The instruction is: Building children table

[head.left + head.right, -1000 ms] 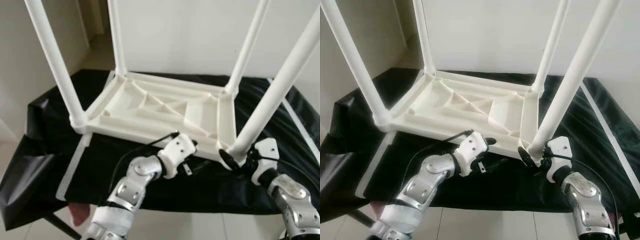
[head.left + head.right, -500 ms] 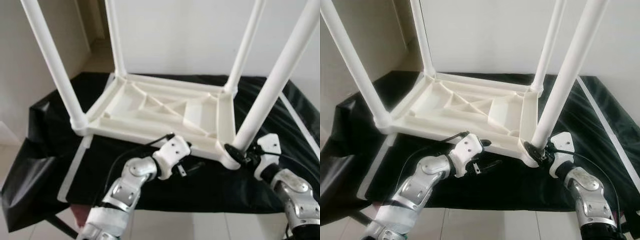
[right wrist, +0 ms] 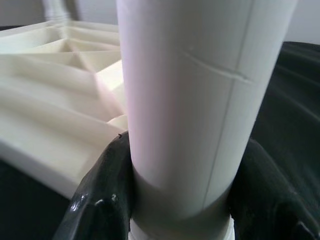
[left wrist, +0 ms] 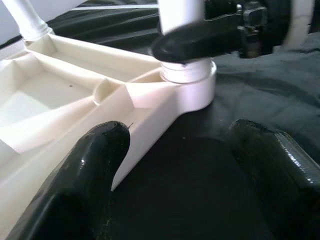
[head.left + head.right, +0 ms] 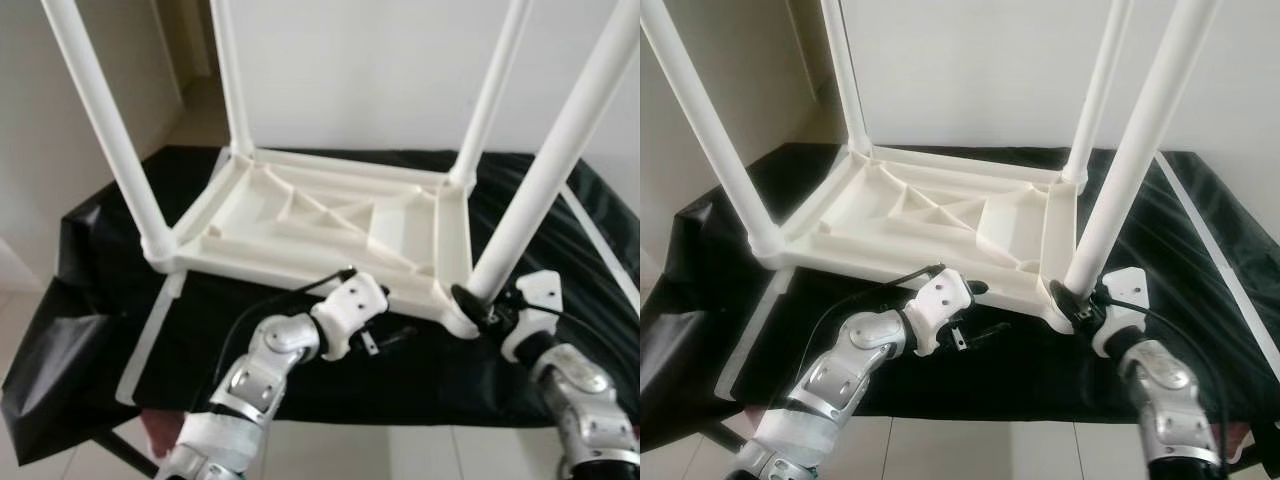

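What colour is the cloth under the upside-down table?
Black. The cloth under the white table shows best in the right eye view.

Open left gripper (image 4: 175, 165) beside tabletop (image 4: 60, 100)

All four white table legs (image 5: 545, 185) run off the top edge of both eye views, tops unseen. Right gripper (image 5: 470, 305) fingertips partly hidden behind the near-right leg base. Left gripper (image 5: 385, 338) finger ends are dark against the black cloth (image 5: 110, 290), hard to separate. Right wrist view: leg (image 3: 200, 100) cut off at the top, fingers (image 3: 100, 200) blurred, cropped at the bottom. Left wrist view: both fingers (image 4: 95, 170) cropped, soft.
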Tool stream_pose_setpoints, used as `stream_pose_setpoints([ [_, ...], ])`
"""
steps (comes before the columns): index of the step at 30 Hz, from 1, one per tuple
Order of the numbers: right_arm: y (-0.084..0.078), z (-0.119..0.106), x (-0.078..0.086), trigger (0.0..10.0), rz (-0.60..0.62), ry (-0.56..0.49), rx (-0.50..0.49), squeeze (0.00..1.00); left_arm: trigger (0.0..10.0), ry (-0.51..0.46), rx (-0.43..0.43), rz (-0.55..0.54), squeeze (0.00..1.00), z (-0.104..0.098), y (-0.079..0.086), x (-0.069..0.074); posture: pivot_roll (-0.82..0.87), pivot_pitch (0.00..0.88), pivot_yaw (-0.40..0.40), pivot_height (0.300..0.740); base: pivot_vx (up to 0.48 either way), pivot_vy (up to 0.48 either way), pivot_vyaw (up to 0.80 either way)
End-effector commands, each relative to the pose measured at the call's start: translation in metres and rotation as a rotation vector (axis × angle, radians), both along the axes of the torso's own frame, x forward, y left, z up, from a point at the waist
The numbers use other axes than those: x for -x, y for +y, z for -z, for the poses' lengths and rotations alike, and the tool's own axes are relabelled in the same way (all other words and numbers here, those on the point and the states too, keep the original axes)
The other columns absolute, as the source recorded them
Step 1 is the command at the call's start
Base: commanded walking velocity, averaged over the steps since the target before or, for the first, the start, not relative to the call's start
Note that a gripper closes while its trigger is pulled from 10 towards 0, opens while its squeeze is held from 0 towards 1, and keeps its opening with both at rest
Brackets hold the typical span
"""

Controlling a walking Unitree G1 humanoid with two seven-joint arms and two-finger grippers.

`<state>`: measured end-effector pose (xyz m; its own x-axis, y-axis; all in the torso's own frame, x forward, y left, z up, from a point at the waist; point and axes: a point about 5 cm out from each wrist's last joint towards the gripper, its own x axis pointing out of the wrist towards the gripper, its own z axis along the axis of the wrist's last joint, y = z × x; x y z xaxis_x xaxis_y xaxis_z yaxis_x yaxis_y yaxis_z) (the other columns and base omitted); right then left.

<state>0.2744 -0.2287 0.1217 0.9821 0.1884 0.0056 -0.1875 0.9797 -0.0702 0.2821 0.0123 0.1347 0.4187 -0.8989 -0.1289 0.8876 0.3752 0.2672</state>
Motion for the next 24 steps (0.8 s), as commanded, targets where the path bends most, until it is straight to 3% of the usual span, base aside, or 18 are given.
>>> stream_pose_setpoints([
  [1, -0.002, 0.009, 0.004, 10.0, 0.080, 0.044, -0.007, 0.00, 10.0, 0.004, -0.010, -0.018, 0.00, 0.004, 0.001, 0.001, -0.05, 0.000, 0.018, 0.740, 0.000, 0.000, 0.00],
  [5, 0.003, 0.010, 0.006, 10.0, 0.088, 0.047, -0.016, 0.00, 10.0, 0.002, -0.013, -0.024, 0.00, 0.004, 0.001, 0.000, -0.05, 0.000, 0.018, 0.740, 0.000, 0.000, 0.00],
  [11, 0.011, 0.010, 0.013, 10.0, 0.219, 0.049, -0.073, 0.00, 10.0, 0.013, 0.003, -0.031, 0.00, 0.003, -0.001, 0.002, -0.05, 0.000, 0.009, 0.740, 0.000, 0.000, 0.00],
  [18, 0.022, 0.016, 0.023, 10.0, 0.506, 0.070, -0.181, 0.00, 10.0, 0.025, 0.003, -0.047, 0.00, 0.007, 0.005, 0.003, -0.06, 0.000, -0.004, 0.740, 0.000, 0.000, 0.00],
  [24, 0.039, 0.017, 0.026, 10.0, 0.593, 0.073, -0.224, 0.00, 10.0, 0.017, 0.025, -0.065, 0.00, 0.002, 0.006, 0.000, -0.05, 0.000, -0.001, 0.740, 0.000, 0.000, 0.00],
])
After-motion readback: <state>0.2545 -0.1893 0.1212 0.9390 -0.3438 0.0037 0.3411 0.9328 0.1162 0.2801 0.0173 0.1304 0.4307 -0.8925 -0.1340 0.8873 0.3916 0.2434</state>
